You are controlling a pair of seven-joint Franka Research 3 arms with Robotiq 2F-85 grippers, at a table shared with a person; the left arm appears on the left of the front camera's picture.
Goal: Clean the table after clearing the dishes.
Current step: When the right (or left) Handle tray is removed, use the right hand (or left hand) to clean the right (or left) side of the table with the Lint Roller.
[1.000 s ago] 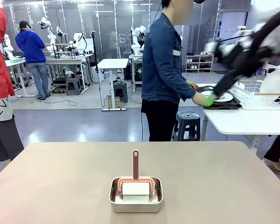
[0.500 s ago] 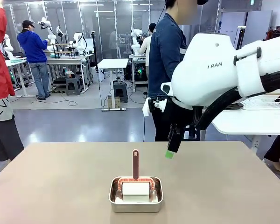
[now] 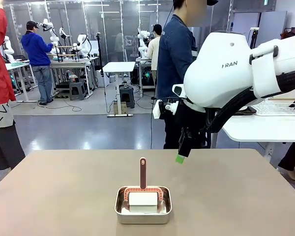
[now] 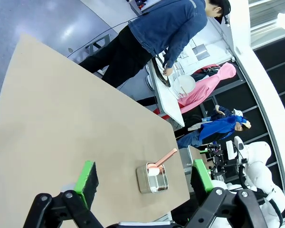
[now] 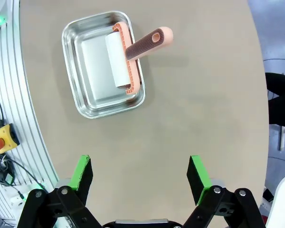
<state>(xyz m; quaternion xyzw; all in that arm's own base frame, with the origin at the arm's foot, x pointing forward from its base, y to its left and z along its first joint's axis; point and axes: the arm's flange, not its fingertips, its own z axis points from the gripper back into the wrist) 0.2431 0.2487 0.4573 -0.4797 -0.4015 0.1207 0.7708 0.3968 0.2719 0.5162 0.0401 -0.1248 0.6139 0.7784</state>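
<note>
Salmon-pink ribbed roller handle (image 5: 147, 42) juts from the rectangular steel pan (image 5: 92, 71) on the beige bench (image 5: 204, 104); the right end effector (image 5: 140, 172), jaws apart, should align across it before closing.

The surface (image 3: 64, 187) is matt beige, smooth and plain. Lower centre, the pan (image 3: 142, 218) is bright steel, its floor brushed. The roller (image 3: 143, 199) in it has a white papery drum and a salmon plastic frame (grip ribbed, brown). The right pincer's (image 5: 140, 173) pads (image 5: 81, 172) look green and rubbery; the arm (image 3: 221, 73) glossy white.
</note>
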